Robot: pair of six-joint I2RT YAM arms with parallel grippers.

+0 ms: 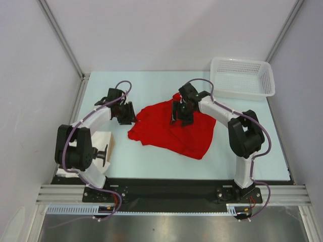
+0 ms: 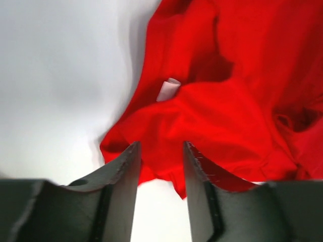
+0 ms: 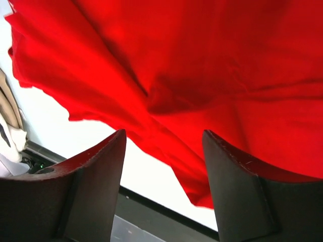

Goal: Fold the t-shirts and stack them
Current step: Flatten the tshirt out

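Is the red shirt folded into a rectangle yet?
No, the red t-shirt lies rumpled and spread in an irregular shape on the table, its edges uneven.

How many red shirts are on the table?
1: a crumpled red t-shirt lies in the middle of the table. Another could be hidden under its folds; the pictures cannot tell.

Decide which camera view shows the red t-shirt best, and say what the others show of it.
The top external view: only there is nearly the whole t-shirt visible, crumpled on the table. The left wrist view shows just one rumpled edge with a pale tag; the right wrist view shows only close-up folds and one edge.
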